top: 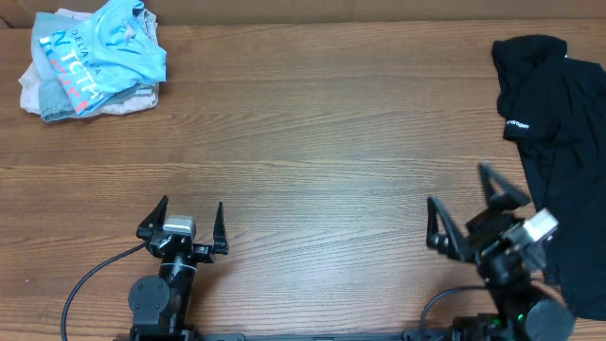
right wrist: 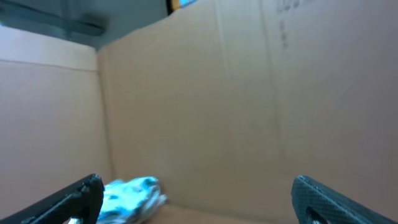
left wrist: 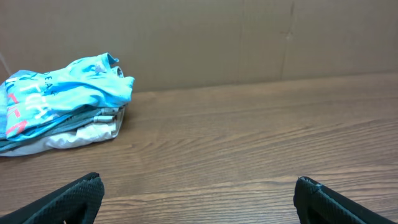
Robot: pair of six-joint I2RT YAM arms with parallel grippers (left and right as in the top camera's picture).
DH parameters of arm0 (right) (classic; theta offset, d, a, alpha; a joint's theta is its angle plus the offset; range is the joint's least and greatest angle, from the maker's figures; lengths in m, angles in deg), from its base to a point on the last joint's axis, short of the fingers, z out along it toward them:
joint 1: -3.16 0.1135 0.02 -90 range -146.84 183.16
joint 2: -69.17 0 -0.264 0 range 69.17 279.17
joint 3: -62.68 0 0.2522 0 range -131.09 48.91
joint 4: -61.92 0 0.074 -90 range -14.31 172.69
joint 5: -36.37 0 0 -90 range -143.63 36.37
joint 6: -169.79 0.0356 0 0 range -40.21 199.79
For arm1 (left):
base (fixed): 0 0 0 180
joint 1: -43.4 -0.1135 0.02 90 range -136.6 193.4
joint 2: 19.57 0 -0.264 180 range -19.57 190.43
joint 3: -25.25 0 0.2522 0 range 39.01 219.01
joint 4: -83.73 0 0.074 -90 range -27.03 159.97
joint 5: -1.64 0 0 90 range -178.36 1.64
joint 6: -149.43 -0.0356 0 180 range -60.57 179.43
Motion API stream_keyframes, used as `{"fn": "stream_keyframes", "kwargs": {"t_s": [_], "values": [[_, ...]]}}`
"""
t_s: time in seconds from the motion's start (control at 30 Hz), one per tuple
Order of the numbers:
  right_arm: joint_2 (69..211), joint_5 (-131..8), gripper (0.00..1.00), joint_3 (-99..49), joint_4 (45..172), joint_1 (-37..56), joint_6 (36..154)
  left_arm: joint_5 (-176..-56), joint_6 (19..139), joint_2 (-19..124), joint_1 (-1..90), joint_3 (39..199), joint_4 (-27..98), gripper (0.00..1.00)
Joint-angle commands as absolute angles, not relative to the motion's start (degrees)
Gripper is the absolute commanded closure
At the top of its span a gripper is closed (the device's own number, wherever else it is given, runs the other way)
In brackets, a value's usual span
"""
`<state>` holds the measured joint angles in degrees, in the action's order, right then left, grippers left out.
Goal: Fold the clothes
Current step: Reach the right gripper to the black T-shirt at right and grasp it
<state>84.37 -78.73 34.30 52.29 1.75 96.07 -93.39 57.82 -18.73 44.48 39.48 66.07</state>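
Two grippers, both mine, both spread wide and empty.

From overhead, the left gripper (top: pixel 190 206) sits at the near edge of the table (top: pixel 312 142) and points toward the far side over plain wood. The right gripper (top: pixel 457 186) is angled toward the far left. The black shirts (top: pixel 559 142) lie in a crumpled heap along the right edge, from the far corner down past my right arm, whose wrist overlaps the cloth's edge in this view. A small white logo (top: pixel 516 124) shows on one fold (too small for me to read). In the far left corner lies a blue pile (top: pixel 95 57), well apart from both grippers. Its top is a light-blue garment with white and red lettering, so creased that I make out only stray letters, and pale cloth lies under it.

From the left wrist, my fingertips (left wrist: pixel 74 198) stand in the two bottom corners with only wood showing between them. The blue pile (left wrist: pixel 62 99) lies ahead to the left, near a cardboard wall (left wrist: pixel 249 43). The white letters on its folds are broken up and I cannot read them.

From the right wrist, the camera tilts up and the wall (right wrist: pixel 217 112) fills most of the view. My fingers (right wrist: pixel 74 199) are again far apart at the bottom corners. The blue pile (right wrist: pixel 130 193) is a blur low down, just right of the left-hand finger.
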Motion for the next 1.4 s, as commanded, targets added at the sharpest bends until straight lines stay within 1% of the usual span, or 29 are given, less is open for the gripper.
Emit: {"fn": "stream_keyframes", "kwargs": {"t_s": [0.0,0.2,0.43,0.5,0.63,0.77,1.0,1.23,1.37], "values": [[94.0,-72.1,0.00,25.6,55.1,2.0,87.1,-92.8,58.3,-19.3,44.2,39.3,65.9,0.00],[115.3,-61.1,0.00,8.4,67.9,1.8,79.3,-92.8,58.3,-19.3,44.2,39.3,65.9,0.00],[141.4,-40.9,0.00,-13.6,84.9,0.7,73.2,-92.8,58.3,-19.3,44.2,39.3,65.9,0.00],[148.6,-39.2,0.00,-19.2,89.9,-1.2,73.1,-92.8,58.3,-19.3,44.2,39.3,65.9,0.00],[160.0,-40.7,0.00,-27.1,98.8,-4.5,73.8,-92.8,58.3,-19.3,44.2,39.3,65.9,0.00],[165.7,-39.9,0.00,-27.6,99.3,-5.7,73.8,-92.8,58.3,-19.3,44.2,39.3,65.9,0.00],[175.6,-39.5,0.00,-27.6,95.3,-10.0,73.8,-92.8,58.3,-19.3,44.2,39.3,65.9,0.00],[181.3,-39.2,0.00,-27.6,94.8,-12.7,73.8,-92.8,58.3,-19.3,44.2,39.3,65.9,0.00],[184.1,-35.9,0.00,-27.6,95.1,-12.7,73.0,-92.8,58.3,-19.3,44.2,39.3,65.9,0.00]]}}
